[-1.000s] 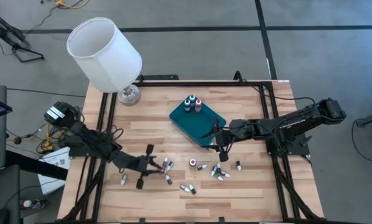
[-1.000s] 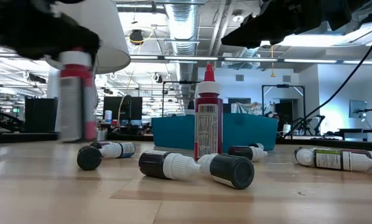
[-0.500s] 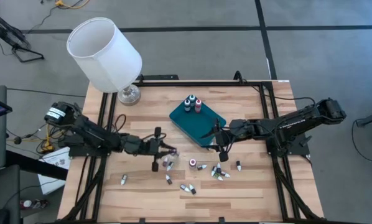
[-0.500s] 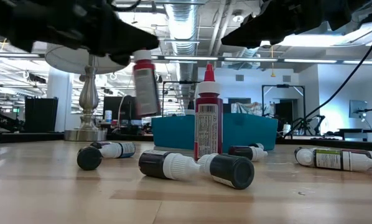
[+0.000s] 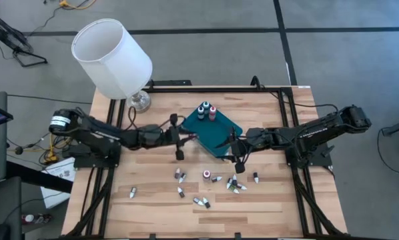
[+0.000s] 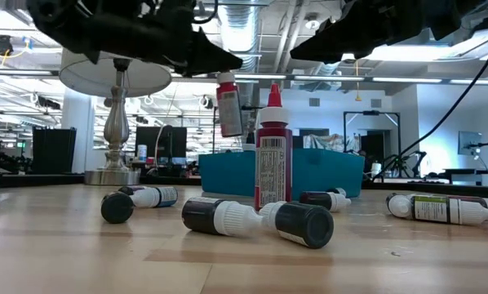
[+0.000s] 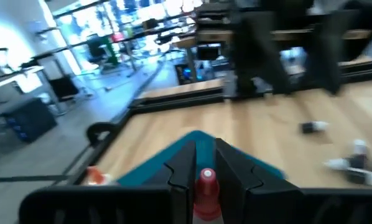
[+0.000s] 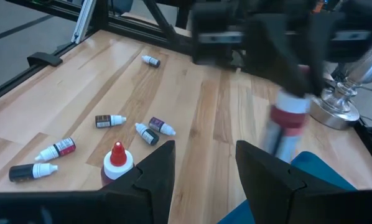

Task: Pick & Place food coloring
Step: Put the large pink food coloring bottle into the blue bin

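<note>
One red bottle [image 6: 228,104] hung upright, clamped in left fingers [image 5: 189,139]; teal tray [image 5: 221,128] lay just ahead. Right fingers [image 5: 236,157] waited apart, empty, beside tray.

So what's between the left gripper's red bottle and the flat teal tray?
Nothing: in the high view the left gripper holds the red bottle at the teal tray's edge.

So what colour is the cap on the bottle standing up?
Red. The upright bottle has a pointed red cap, seen best in the low view.
</note>
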Available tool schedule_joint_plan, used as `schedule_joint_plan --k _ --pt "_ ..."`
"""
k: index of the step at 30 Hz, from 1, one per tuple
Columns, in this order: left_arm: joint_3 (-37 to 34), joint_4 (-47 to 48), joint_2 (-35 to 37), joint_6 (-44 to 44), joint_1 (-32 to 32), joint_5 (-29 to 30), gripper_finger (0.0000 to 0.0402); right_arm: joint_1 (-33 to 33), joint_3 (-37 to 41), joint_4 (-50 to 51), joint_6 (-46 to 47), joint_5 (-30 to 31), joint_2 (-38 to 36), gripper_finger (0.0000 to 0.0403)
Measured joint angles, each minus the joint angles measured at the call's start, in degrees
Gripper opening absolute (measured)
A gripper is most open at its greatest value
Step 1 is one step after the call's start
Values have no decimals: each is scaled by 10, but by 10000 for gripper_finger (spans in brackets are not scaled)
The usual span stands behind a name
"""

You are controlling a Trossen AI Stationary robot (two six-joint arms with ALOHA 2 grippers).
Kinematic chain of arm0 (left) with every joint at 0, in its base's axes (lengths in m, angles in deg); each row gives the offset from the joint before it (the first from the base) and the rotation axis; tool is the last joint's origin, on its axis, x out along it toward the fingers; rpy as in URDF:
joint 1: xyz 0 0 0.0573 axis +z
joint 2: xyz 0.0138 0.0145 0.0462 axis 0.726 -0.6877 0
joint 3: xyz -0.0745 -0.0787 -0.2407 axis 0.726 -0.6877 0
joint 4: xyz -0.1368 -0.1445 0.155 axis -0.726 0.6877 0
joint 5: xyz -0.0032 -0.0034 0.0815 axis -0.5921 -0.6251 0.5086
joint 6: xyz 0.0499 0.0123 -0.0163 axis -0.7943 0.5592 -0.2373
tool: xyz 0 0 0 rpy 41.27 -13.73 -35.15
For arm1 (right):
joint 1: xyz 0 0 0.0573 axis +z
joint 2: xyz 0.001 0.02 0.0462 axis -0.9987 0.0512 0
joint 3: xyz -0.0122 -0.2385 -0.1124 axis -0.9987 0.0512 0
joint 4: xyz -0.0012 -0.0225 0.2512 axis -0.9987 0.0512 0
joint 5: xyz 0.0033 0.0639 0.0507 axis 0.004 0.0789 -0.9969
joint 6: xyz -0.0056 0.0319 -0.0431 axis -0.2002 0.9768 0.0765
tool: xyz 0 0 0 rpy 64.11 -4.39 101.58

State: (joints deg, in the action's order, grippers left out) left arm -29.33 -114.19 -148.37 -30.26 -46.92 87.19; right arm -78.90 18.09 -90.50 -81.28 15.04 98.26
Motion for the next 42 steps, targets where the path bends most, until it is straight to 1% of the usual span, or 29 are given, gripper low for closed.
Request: schedule_joint_plan --k 2,5,8,11,17,20,23,27,31,36,42 --pt "5 2 0 -2 22 -3 35 0 0 1 0 0 0 159" --pt "9 4 0 -1 55 -30 33 0 0 9 -1 1 0 159" --pt "9 9 0 4 85 -44 34 0 0 16 -4 21 0 159" --pt "9 9 0 5 107 -49 35 -4 0 17 -6 33 0 159" --pt "9 9 -1 8 139 -86 33 -23 0 19 -9 35 0 159" --pt "9 -13 -22 11 150 -102 35 -32 0 21 -9 35 0 159" --pt "13 -58 -66 17 155 -117 36 -39 0 23 -9 37 0 159" --pt "37 -59 -123 16 165 -119 34 -40 0 31 -7 37 0 159" --pt "63 -58 -161 17 176 -118 36 -41 0 35 -5 37 0 159" --pt "77 -40 -178 14 187 -102 35 -41 0 38 -5 36 0 159" --pt "78 -35 -179 12 198 -92 36 -42 0 42 -6 34 0 159"
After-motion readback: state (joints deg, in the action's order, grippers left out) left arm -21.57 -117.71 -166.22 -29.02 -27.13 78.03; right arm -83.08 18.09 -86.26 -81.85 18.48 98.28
